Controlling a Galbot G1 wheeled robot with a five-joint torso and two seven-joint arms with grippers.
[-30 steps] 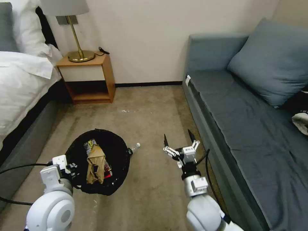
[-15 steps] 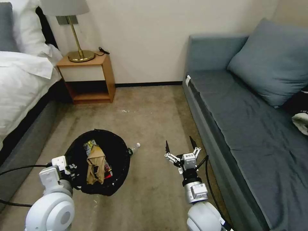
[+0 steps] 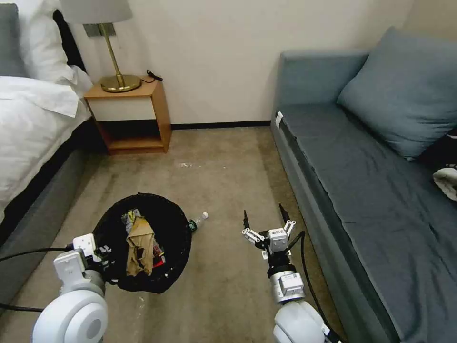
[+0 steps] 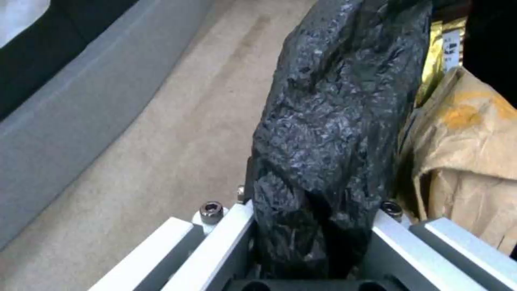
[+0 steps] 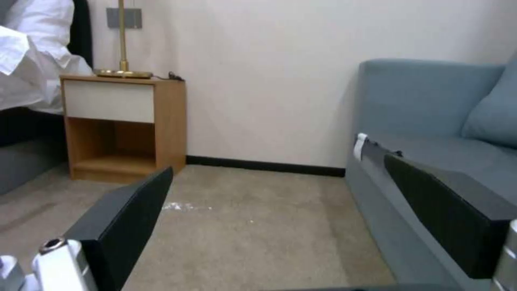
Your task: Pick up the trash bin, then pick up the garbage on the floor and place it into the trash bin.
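Carpet (image 3: pixel 223 162) runs as an open beige strip between the white bed (image 3: pixel 28 124) and the grey-blue sofa (image 3: pixel 371 190), ending at the wall where a wooden nightstand (image 3: pixel 131 114) carries a brass lamp (image 3: pixel 114 71); the widest free floor lies beyond the trash bin (image 3: pixel 143 240), toward that nightstand. The trash bin sits on the bed side of the strip, its black bag crinkled over the rim, and the left gripper (image 4: pixel 312 242) is clenched on that bagged rim at its left, bed-side edge. Inside lie the crumpled tan-brown paper (image 3: pixel 140 245), the yellow-silver wrapper (image 4: pixel 439 52) and a red-and-white scrap beneath them; any print on them is too small to read. Just beside the trash bin's far sofa-side rim, 1 clear bottle (image 3: pixel 197 221) with a green label and white cap lies on the carpet, label text unreadable. Well apart from the trash bin, near the sofa's front edge, the right gripper (image 3: pixel 264 216) hangs above the floor, spread wide and holding nothing.
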